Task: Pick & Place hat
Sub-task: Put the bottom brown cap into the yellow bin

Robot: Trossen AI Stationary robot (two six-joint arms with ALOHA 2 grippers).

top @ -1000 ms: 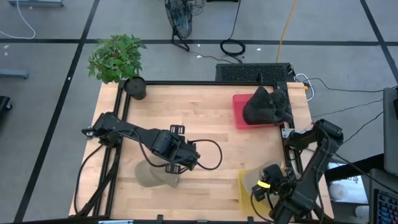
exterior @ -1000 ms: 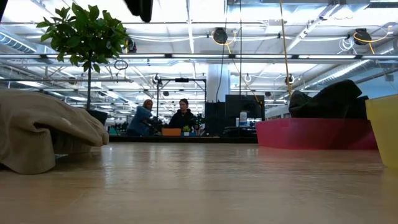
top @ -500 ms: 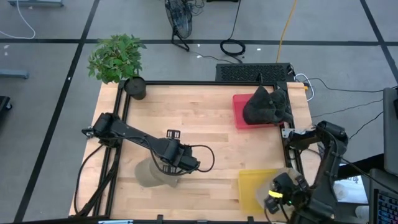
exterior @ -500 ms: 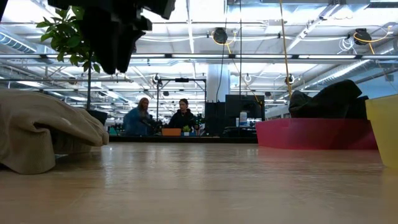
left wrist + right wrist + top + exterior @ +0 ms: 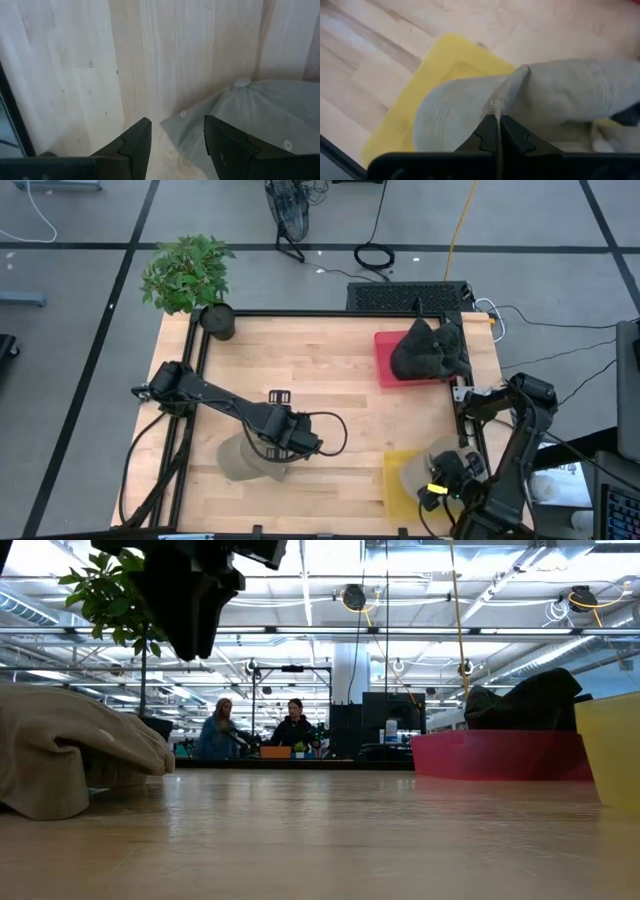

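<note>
A beige cap [image 5: 245,462] lies on the table near the near edge, resting on its brim and lower rim; it also shows in the low view [image 5: 70,750]. My left gripper [image 5: 175,137] hangs open just above its right edge, clear of it [image 5: 190,600]. A second beige hat [image 5: 545,95] is in my right gripper [image 5: 440,480], which is shut on it over the yellow tray [image 5: 400,480]. Dark hats [image 5: 430,348] sit piled in the red tray [image 5: 385,370]. My right gripper pinches a raised fold of the beige hat's cloth [image 5: 496,107] between its two fingers. The hat spreads out beyond the fingers above the yellow tray [image 5: 445,65]. Whether its far part rests on the tray I cannot tell.
A potted plant [image 5: 190,275] stands at the table's far left corner. The black frame rail [image 5: 195,380] runs along the left side. Bare wood [image 5: 340,370] lies between the trays and the left arm. People sit far behind the table [image 5: 260,730].
My left gripper has come down toward the beige cap and shifted a little toward the near edge; in the low view it has dropped into sight from above. My right gripper, still shut on its hat, swung toward the near right corner and back over the yellow tray.
</note>
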